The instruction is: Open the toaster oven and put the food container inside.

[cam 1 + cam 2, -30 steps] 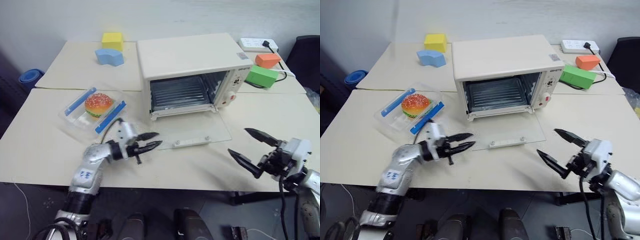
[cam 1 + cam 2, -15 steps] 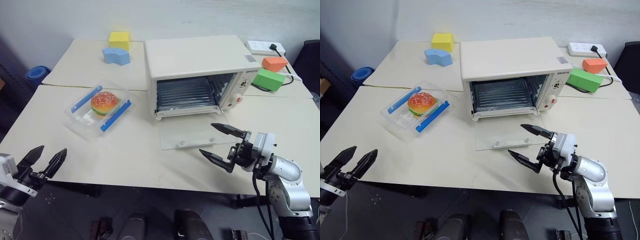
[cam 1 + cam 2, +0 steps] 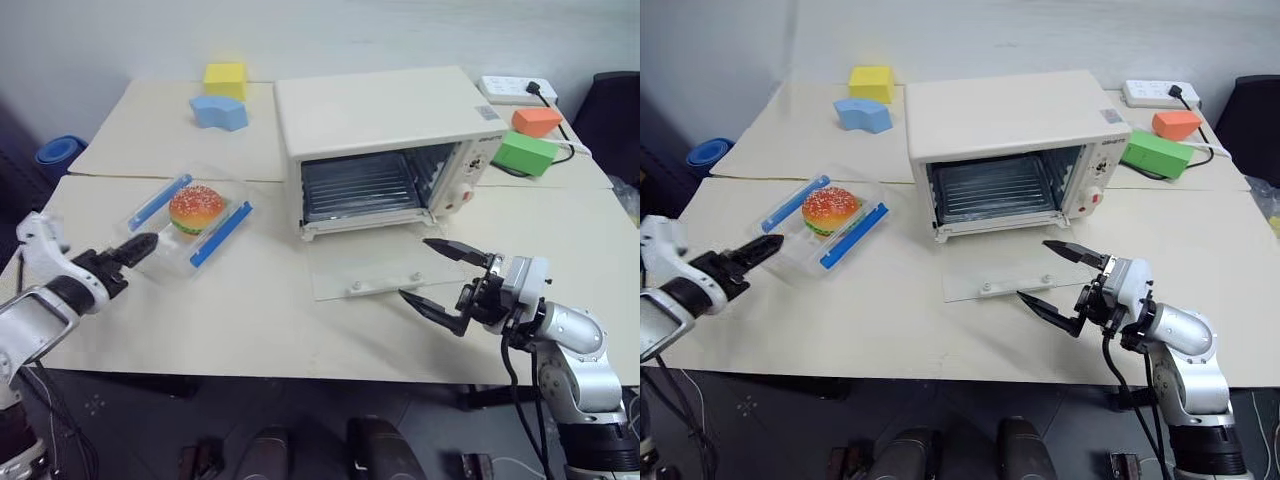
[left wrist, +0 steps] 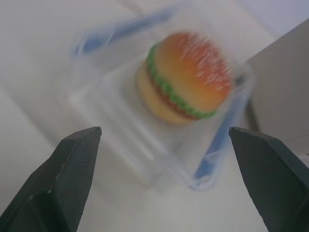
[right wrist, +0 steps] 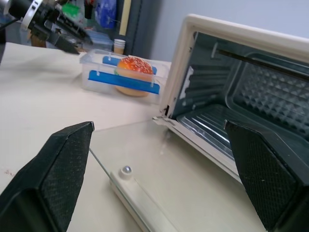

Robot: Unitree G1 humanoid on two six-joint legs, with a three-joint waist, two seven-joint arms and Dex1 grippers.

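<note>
Right gripper, lower right, jaws spread wide, empty, now hovers over dropped glass door; a second ago it hung further right.

Left gripper, jaws wide, empty, has swung from frame centre to left edge, tips just beside clear plastic lidded food container with blue clips. Likely grasp approach.

Container left of centre, long axis diagonal, lower left to upper right.

Cream-white boxy toaster oven, centre, already open.
</note>
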